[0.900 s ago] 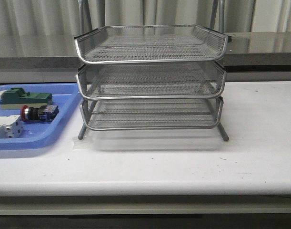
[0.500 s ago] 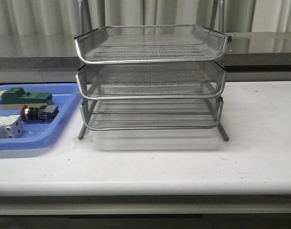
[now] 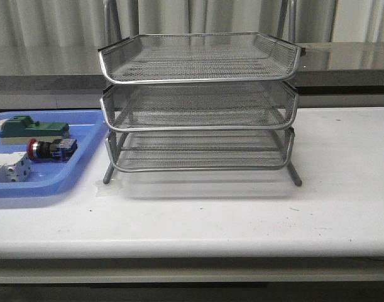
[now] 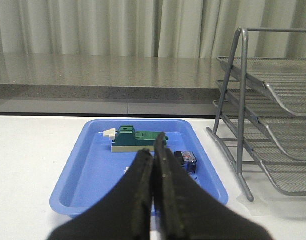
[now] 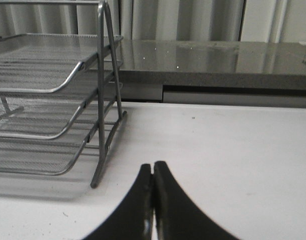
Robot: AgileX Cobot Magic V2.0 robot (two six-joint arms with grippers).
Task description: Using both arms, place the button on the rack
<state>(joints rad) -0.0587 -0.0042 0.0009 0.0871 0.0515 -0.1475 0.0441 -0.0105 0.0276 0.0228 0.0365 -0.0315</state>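
The button (image 3: 50,149), red-headed with a blue rear block, lies on its side in the blue tray (image 3: 72,173) at the left. In the left wrist view only its blue end (image 4: 186,161) shows beside my fingers. The rack (image 3: 201,100), three silver mesh tiers, stands mid-table with nothing in it. My left gripper (image 4: 154,147) is shut and holds nothing; it hangs short of the tray, lined up with the button. Shut and holding nothing, my right gripper (image 5: 153,171) hovers over bare table beside the rack's foot (image 5: 95,182). Neither arm appears in the front view.
In the blue tray a green block (image 3: 33,129) lies behind the button and a white blocky part (image 3: 9,170) in front of it. A grey counter (image 3: 342,63) runs behind the white table.
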